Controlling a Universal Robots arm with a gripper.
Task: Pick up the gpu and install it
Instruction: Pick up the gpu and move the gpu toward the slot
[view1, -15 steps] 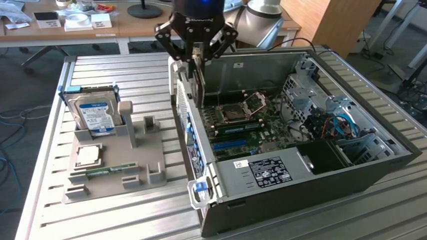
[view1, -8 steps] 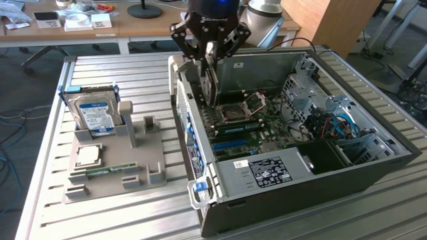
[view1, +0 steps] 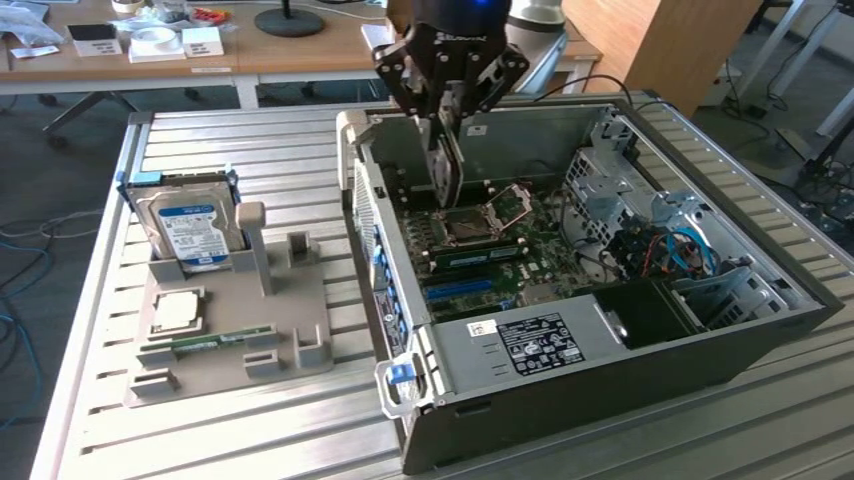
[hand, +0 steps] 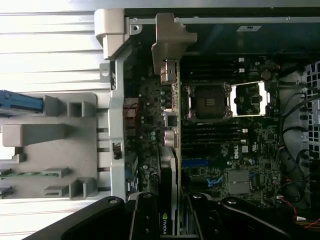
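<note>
The gpu (view1: 446, 172) hangs edge-down over the open computer case (view1: 534, 350), a thin dark card held upright. My gripper (view1: 449, 118) is shut on its upper edge. The card's lower edge hovers just above the motherboard (view1: 514, 255), beside the open CPU socket (view1: 483, 215). In the wrist view the gpu (hand: 172, 165) runs as a narrow strip between the fingers (hand: 145, 217), with its silver bracket (hand: 170, 42) at the far end near the case's rear wall. A green-lettered label (hand: 163, 223) sits on the card close to my gripper (hand: 172, 220).
A grey parts holder (view1: 287, 300) lies at the exterior view's left of the case. It carries a blue-labelled hard drive (view1: 194, 225), a processor (view1: 178, 310) and a green memory stick (view1: 207, 345). Blue slots (view1: 467, 288) and cables (view1: 687, 250) sit inside the case.
</note>
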